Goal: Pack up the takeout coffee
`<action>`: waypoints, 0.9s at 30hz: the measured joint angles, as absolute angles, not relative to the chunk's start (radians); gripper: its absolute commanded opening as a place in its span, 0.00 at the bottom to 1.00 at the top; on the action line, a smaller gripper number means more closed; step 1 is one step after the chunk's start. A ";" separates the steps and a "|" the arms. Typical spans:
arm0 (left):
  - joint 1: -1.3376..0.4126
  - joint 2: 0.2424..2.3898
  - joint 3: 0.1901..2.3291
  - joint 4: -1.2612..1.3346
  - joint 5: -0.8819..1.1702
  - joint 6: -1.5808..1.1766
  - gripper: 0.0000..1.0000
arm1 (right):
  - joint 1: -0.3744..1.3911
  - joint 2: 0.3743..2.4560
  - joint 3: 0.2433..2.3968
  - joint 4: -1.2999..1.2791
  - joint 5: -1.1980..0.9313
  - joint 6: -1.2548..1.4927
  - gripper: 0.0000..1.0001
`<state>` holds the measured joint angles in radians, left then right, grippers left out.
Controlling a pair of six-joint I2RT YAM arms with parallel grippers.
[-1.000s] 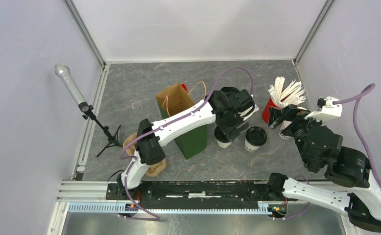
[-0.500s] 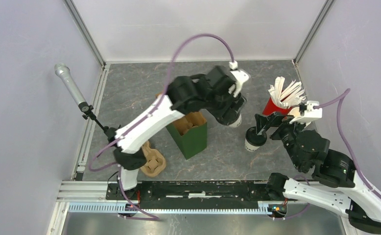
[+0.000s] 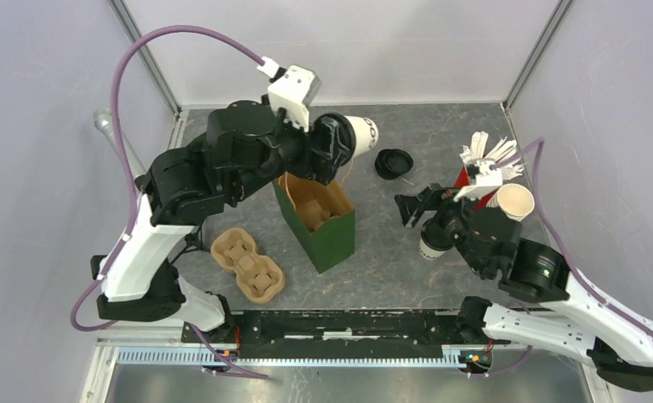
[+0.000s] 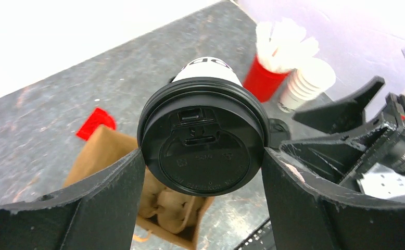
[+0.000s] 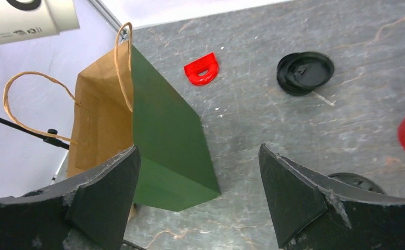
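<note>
Kraft-brown inside and green outside, the bag stands open-mouthed below my left gripper, which clamps a lidded cup at its black lid end. The cup hangs in the air on its side. Its long axis runs nearly level, base toward the far right, lid facing the wrist camera. I judge it must be tipped upright before it goes down into the carrier sitting in the bag. My right gripper stands wide with nothing between its jaws. A second lidded cup sits on the table just nearside of it, so the right arm is the nearer one for that cup. Black print marks the held cup's wall, large bold lettering, only partly in view.
</note>
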<state>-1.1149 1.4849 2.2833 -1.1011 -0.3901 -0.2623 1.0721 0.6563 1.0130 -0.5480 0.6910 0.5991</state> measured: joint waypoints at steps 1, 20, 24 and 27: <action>-1.115 1.468 2.268 -1.098 -0.423 -0.262 0.64 | 1.072 0.685 1.025 -0.555 0.685 0.628 0.88; -0.849 1.330 1.908 -1.116 -0.458 -0.262 0.60 | 1.072 1.208 1.399 -0.745 0.423 1.273 0.83; -0.834 1.300 1.883 -1.136 -0.416 -0.265 0.59 | 1.073 1.225 1.392 -0.746 0.389 1.344 0.81; -0.833 1.284 1.883 -1.158 -0.397 -0.272 0.58 | 1.075 1.225 1.392 -0.742 0.376 1.377 0.81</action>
<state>-0.8330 1.2842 1.8828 -1.1576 -0.3973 -0.2718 1.0748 1.2255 1.3918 -0.7422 0.3763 1.3766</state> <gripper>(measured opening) 0.836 0.813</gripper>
